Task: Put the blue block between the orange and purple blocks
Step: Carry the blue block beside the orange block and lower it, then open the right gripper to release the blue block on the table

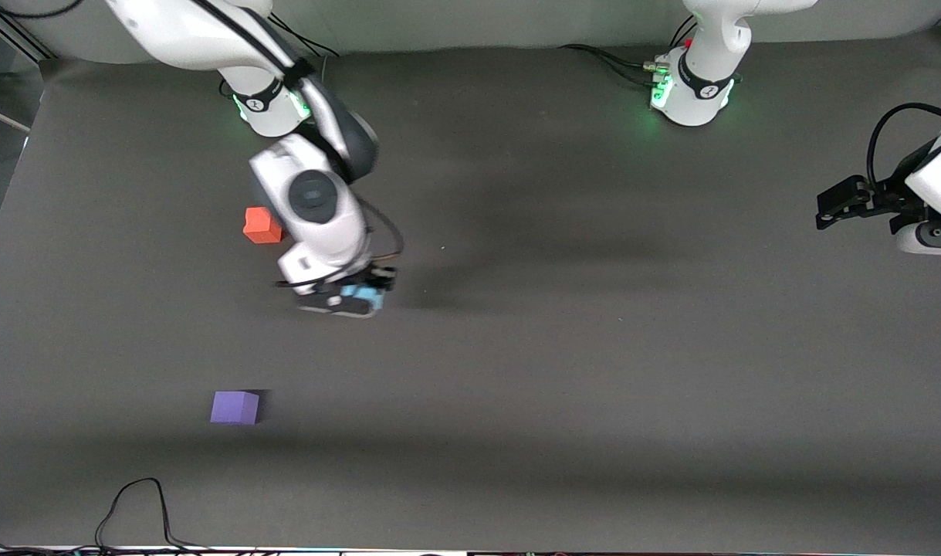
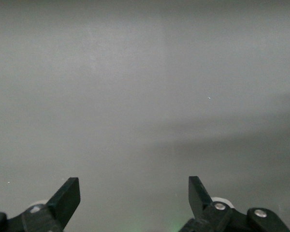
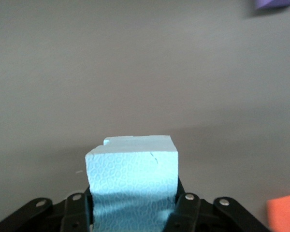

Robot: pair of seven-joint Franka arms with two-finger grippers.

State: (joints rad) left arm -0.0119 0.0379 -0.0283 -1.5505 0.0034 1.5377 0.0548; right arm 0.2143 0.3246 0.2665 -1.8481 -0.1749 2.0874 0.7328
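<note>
Half done, I'd say. Front view: right claw (image 1: 360, 297) grips the blue block (image 1: 361, 294) at centre-left, orange block (image 1: 262, 225) above, purple block (image 1: 235, 407) below, left claw (image 1: 825, 210) waiting at right edge. Left wrist view: fingers (image 2: 66, 199) spread over bare worktop (image 2: 145, 87). Right wrist view: block clamped; placing it remains.

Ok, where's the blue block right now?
The blue block is held in the right gripper, above the table off to one side of the orange block and purple block.
</note>
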